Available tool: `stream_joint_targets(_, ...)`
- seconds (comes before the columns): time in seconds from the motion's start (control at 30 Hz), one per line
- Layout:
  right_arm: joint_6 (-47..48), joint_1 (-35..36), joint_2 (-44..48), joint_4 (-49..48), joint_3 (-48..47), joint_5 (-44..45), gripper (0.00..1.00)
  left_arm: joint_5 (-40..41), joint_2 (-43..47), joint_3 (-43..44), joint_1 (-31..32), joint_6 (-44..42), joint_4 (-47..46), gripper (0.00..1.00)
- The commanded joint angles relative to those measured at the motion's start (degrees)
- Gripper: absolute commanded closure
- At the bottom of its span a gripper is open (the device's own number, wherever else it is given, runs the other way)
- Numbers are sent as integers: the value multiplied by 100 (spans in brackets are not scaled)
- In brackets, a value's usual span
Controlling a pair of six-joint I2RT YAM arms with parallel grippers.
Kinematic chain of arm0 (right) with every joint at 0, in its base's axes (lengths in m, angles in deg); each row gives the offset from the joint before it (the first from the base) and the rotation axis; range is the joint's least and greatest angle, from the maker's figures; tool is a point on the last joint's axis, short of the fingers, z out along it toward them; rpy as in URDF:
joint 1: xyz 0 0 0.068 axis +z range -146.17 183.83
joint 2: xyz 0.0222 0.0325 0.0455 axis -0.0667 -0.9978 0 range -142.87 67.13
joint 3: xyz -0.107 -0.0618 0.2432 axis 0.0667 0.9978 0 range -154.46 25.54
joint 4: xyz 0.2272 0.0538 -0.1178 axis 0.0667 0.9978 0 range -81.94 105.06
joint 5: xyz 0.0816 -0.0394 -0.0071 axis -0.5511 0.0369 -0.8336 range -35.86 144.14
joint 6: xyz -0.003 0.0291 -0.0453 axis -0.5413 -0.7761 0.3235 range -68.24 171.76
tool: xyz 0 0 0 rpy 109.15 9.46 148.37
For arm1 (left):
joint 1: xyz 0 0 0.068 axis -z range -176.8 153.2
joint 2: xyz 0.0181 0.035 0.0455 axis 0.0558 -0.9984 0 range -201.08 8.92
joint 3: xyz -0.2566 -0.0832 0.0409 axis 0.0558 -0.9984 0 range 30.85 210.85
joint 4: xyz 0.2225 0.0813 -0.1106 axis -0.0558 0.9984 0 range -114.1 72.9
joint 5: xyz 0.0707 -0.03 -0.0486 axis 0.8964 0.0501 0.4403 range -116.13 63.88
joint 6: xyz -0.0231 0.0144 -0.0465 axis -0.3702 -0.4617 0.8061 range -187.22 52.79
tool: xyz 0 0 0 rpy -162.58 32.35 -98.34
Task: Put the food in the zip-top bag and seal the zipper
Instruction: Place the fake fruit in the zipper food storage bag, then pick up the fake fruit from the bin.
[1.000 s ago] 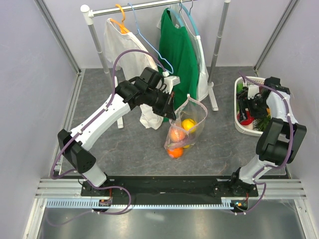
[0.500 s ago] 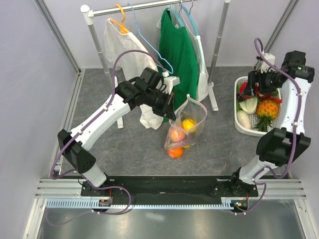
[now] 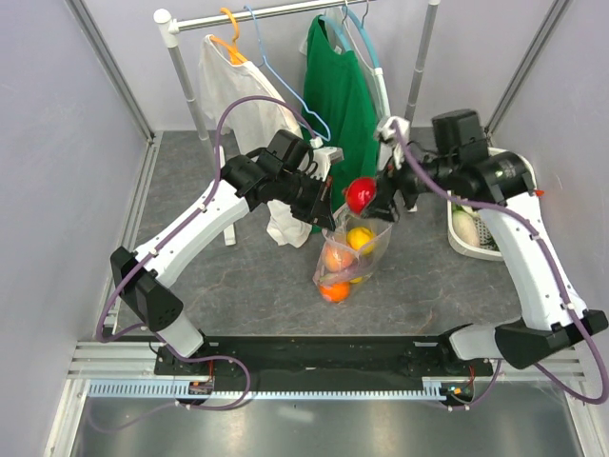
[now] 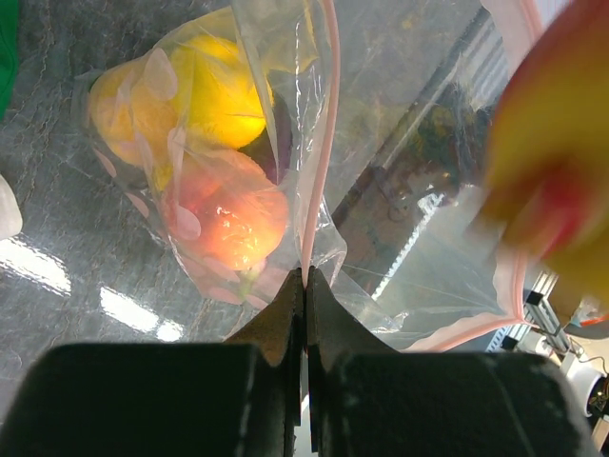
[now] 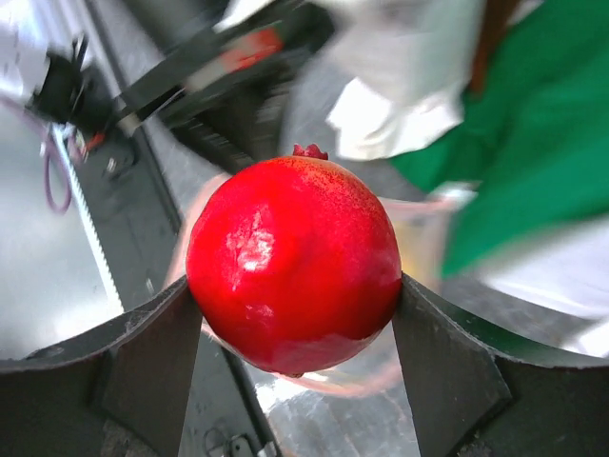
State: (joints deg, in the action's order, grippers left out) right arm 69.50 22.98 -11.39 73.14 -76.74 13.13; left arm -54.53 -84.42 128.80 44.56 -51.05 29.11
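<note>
While above the zip-top bag (image 3: 354,249), red fruit (image 3: 360,194) in right jaws; zipper (image 4: 323,143) edge in left jaws.

**Top external:** fixed high behind the arm bases, looking down and forward across the grey table (image 3: 238,286) to the clothes rail (image 3: 276,11); the widest and farthest view.
**Left wrist:** close, sighting past the left gripper (image 4: 304,278) down into the zip-top bag (image 4: 409,190).
**Right wrist:** closest, sighting out through the right gripper (image 5: 295,284) and nearly filled by the red fruit (image 5: 285,238).
All three views share the bag's mouth. The top and right wrist views share the fruit.
</note>
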Motion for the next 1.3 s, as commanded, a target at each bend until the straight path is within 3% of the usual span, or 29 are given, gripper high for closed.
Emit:
stream_joint_targets(0.0,19,711,161,-364,559,1112,50,98,211,13,-23,-166,-153,98)
stream_joint_targets(0.07,203,923,179,-242,656,1332,48,133,211,22,-14,-175,-144,98)
stream_joint_targets(0.13,379,1046,170,-128,727,1631,39,142,202,48,-23,-175,-144,98)
stream_joint_targets(0.17,414,1055,197,-66,805,1701,32,151,185,66,-23,-166,-144,98)
stream_joint_targets(0.2,423,1055,214,-66,832,1850,16,151,176,75,-23,-175,-144,98)
stream_joint_targets(0.3,301,1055,267,-83,763,2062,2,151,150,101,-23,-131,-144,98)
stream_joint_targets(0.4,169,889,302,-83,455,2028,2,133,132,119,-14,-114,-144,98)
stream_joint_targets(0.53,28,-601,13,144,-71,502,2,116,123,171,-14,-96,-127,98)
stream_joint_targets(0.73,301,-2605,-918,400,-933,287,2,116,132,189,-23,-87,-100,98)
stream_joint_targets(0.87,274,-3382,-1708,199,-1627,1128,2,107,141,154,-23,-96,-100,98)
stream_joint_targets(1.0,441,-3691,-2123,5,-1822,2733,2,54,132,128,-14,-87,-100,98)
stream_joint_targets(1.27,792,-4139,-2729,-478,-1585,3767,2,-7,123,145,-23,-219,-65,98)
